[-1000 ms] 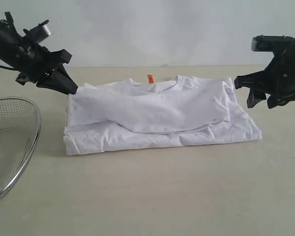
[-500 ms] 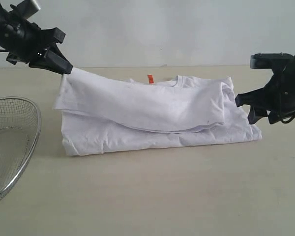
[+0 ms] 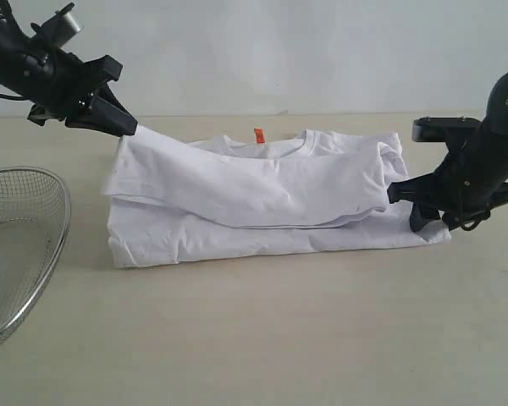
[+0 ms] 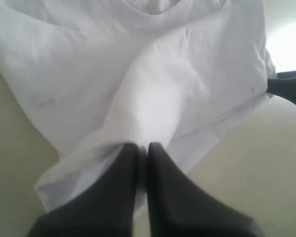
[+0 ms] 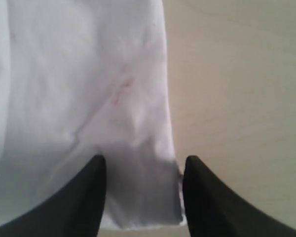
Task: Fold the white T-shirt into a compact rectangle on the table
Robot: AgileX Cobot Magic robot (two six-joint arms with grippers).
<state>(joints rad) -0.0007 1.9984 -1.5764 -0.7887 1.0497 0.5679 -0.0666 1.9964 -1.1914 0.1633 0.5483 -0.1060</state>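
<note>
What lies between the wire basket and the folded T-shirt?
Only bare table separates the wire basket from the white T-shirt, as the exterior view shows.

The exterior view's left edge crops the mesh basket [image 3: 21, 241]; the tag [image 3: 258, 135] on the white T-shirt [image 3: 262, 207] is illegible.

We see white T-shirt [image 3: 271, 199] part-folded, plain side up w/ orange neck tag [image 3: 258, 135], mid pale beige surface [image 3: 279, 338]; one top-layer corner raised.
</note>
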